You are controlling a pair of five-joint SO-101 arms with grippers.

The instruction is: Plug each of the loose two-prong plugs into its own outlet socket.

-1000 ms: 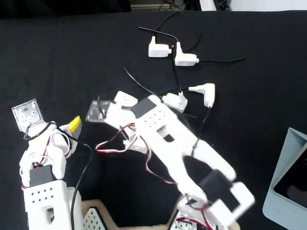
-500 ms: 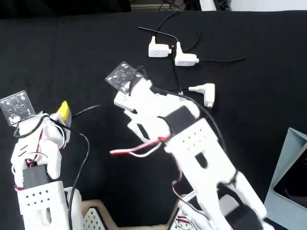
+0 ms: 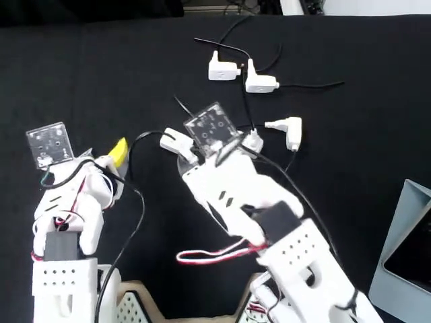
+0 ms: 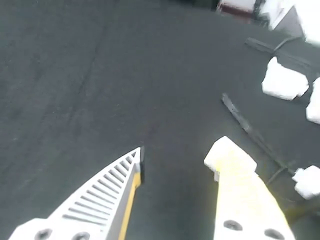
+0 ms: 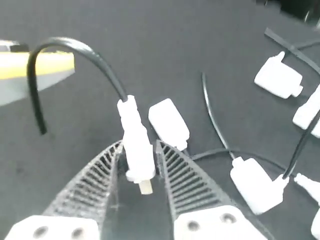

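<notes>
High view, left to right. My left claw (image 4: 175,162) hangs partly open over the black table (image 3: 81,67), empty. My right claw (image 5: 139,146) is clamped on one white plug (image 5: 131,125), just beside a white block (image 5: 169,124). Farther right, an angled plug (image 3: 286,128) sits in a socket. The far white pieces (image 3: 259,83) look joined. Most insertions are done.

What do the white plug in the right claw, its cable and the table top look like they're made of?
The white plug: smooth moulded plastic, slight sheen. The cable: black, likely a rubbery sheath, since it bends in a loop. The table top: matte black, probably cloth or felt, no glare.
</notes>
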